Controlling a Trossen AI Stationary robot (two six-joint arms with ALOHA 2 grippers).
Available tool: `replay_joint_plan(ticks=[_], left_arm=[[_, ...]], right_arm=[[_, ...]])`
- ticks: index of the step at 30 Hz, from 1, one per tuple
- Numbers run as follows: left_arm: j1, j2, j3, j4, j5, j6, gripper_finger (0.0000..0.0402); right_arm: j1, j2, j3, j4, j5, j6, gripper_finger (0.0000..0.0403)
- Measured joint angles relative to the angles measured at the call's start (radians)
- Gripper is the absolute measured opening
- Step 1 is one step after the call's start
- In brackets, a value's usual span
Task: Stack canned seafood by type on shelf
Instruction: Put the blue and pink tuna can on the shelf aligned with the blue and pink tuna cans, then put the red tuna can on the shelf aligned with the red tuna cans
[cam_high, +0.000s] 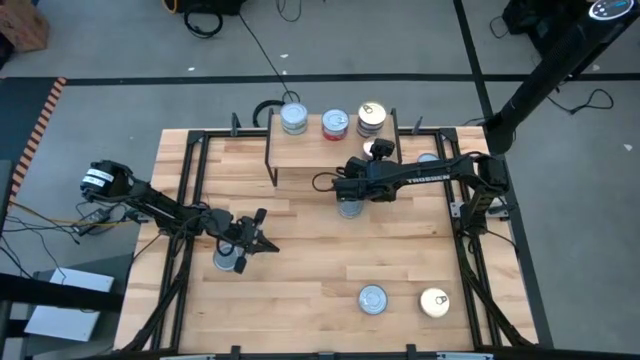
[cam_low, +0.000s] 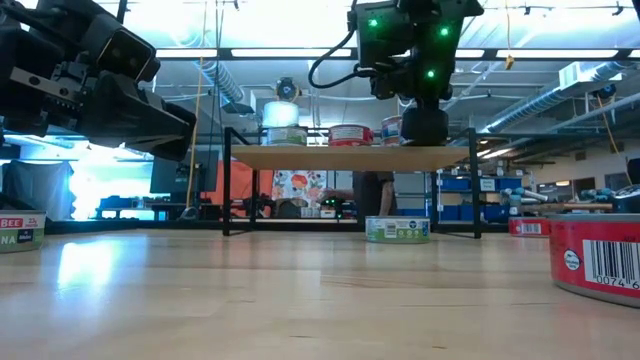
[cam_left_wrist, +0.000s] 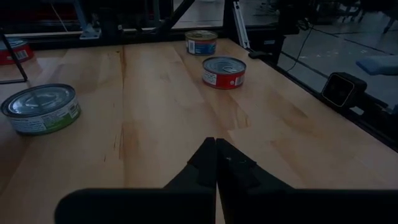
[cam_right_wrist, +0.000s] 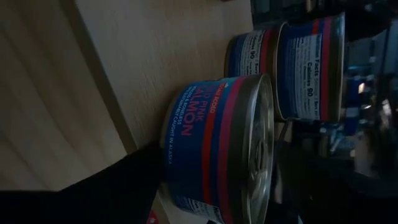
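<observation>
High view: the shelf (cam_high: 310, 150) stands at the far edge of the surface (cam_high: 300, 290), carrying three stacks of tins: silver-blue (cam_high: 293, 118), red-labelled (cam_high: 335, 124), and a third stack (cam_high: 371, 117) at its right end. The right hand (cam_high: 378, 150) hovers over the shelf's right end, fingers spread wide, gripping nothing; a blue salmon tin (cam_right_wrist: 217, 146) stands just in front of it. The left hand (cam_high: 262, 232) waits closed and empty at near left. Two tins (cam_high: 372, 299) (cam_high: 434, 302) lie near right.
</observation>
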Motion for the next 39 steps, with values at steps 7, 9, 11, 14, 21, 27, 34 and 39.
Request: replay_joint_plan(ticks=[7,9,11,14,21,27,34,39], left_arm=[[0.0,0.0,0.0,-0.001,0.0,0.0,0.0006],[0.0,0.0,0.0,-0.004,0.0,0.002,0.0006],[0.0,0.0,0.0,-0.005,-0.001,0.004,0.0006],[0.0,0.0,0.0,-0.011,-0.001,0.001,0.0006],[0.0,0.0,0.0,-0.016,-0.003,0.001,0.0006],[0.0,0.0,0.0,-0.022,-0.003,0.0,0.0006],[0.0,0.0,0.0,-0.022,-0.003,0.004,0.0006],[0.0,0.0,0.0,-0.022,-0.003,0.005,0.0006]], right_arm=[[-0.019,-0.017,0.001,0.024,-0.034,0.002,0.0322],[-0.022,-0.023,0.001,0.037,-0.041,-0.006,0.0322],[-0.026,-0.032,0.001,0.06,-0.053,-0.014,0.0321],[-0.034,-0.046,0.001,0.099,-0.089,-0.024,0.032],[-0.039,-0.08,0.001,0.132,-0.13,-0.024,0.0318],[-0.02,-0.132,0.001,0.15,-0.13,-0.007,0.0312],[0.093,-0.222,0.001,0.139,-0.178,0.066,0.0277],[0.198,-0.259,0.001,0.083,-0.229,0.247,0.0217]])
